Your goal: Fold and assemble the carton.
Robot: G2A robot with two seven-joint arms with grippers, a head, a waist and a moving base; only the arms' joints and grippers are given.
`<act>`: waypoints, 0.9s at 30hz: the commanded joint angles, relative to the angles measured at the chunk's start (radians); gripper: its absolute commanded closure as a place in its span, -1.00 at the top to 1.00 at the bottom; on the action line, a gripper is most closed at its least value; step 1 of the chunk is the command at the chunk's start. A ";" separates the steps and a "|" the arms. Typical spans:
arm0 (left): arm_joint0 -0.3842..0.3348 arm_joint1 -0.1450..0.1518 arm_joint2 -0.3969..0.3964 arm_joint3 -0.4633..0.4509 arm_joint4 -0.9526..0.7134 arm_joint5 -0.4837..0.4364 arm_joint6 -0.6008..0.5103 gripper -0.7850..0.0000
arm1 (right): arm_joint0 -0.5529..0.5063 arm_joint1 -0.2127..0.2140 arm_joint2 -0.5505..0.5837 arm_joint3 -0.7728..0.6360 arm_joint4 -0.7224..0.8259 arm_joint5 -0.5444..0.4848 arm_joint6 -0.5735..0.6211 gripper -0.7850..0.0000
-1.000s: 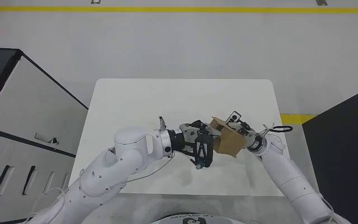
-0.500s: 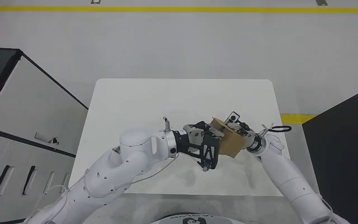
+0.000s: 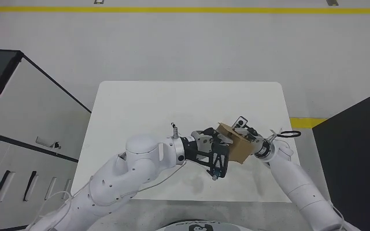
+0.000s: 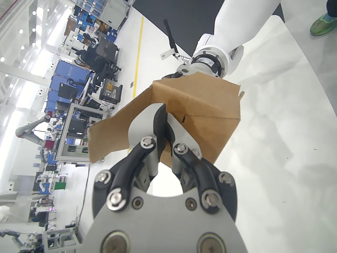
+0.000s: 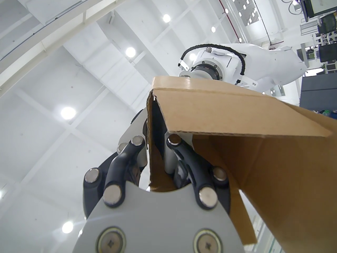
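A brown cardboard carton [image 3: 237,148] is held in the air over the right part of the white table [image 3: 144,115], between both arms. My left gripper [image 3: 223,143] meets it from the left, shut on nothing, its fingertips against the carton [image 4: 205,103], next to a loose flap [image 4: 113,135] that sticks out sideways. That left gripper [image 4: 162,118] has its fingers pressed together with no cardboard between them. On the carton's right side, my right gripper [image 3: 250,142] is shut on a side wall of the carton [image 5: 237,117], the wall passing between the fingers of the right gripper [image 5: 155,135].
A black-edged cabinet [image 3: 11,75] stands left of the table and a dark panel [image 3: 347,144] to its right. A yellow floor line [image 3: 185,9] runs behind. The table's left and far parts are bare.
My left arm has shifted a little to the right, its gripper closing in on the carton. The carton and the right arm have hardly moved.
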 commanded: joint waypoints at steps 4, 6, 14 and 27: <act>0.015 0.004 -0.016 -0.017 0.000 -0.008 -0.005 -1.00 | -0.002 0.000 0.005 0.004 -0.003 -0.003 0.000 -1.00; 0.020 0.004 -0.016 -0.019 0.002 -0.011 -0.004 -1.00 | -0.001 0.000 0.006 0.002 -0.004 -0.004 0.000 -1.00; 0.019 0.001 -0.001 -0.016 0.003 -0.015 -0.003 -1.00 | -0.004 -0.001 0.005 -0.009 -0.007 -0.002 0.000 -1.00; 0.022 0.001 -0.006 -0.020 0.000 -0.024 -0.002 -1.00 | -0.005 -0.001 0.011 -0.010 -0.016 0.001 0.000 -1.00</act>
